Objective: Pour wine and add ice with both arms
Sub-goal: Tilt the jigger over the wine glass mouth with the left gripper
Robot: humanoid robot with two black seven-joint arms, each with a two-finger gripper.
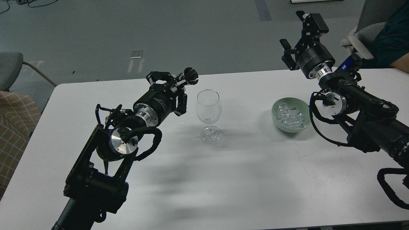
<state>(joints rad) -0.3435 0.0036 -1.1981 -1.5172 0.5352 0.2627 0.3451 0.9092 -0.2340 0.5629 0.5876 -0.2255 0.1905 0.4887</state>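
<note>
While the white table (223, 179) fills most of my head view, both arms hang above it. My left arm (105, 150) reaches in from the lower left, and its left gripper (174, 88) is clamped on a small metal jigger (188, 77). That cup lies nearly on its side, long axis running left to right with a slight rise, its flared mouth facing right and toward me, just above and left of the rim of the wine glass (208, 108). My right arm (361, 115) comes in from the right. Its right gripper (295, 35) is raised well above the table with its fingers spread apart and nothing between them.

The wine glass stands upright near the table's middle, stem vertical, and looks empty as far as I can tell. To its right, well apart, sits the pale green bowl (275, 118), and the ice (290, 115) is piled inside it as clear cubes lying at mixed angles.

My main worry is the jigger: its mouth sits off to the side of the glass rim, so anything leaving it may run down the outside, and a small drift right would knock the top-heavy glass over. On the other side, the open jaws must descend into a shallow bowl; slick cubes could squirt out, or the bowl could skid.
</note>
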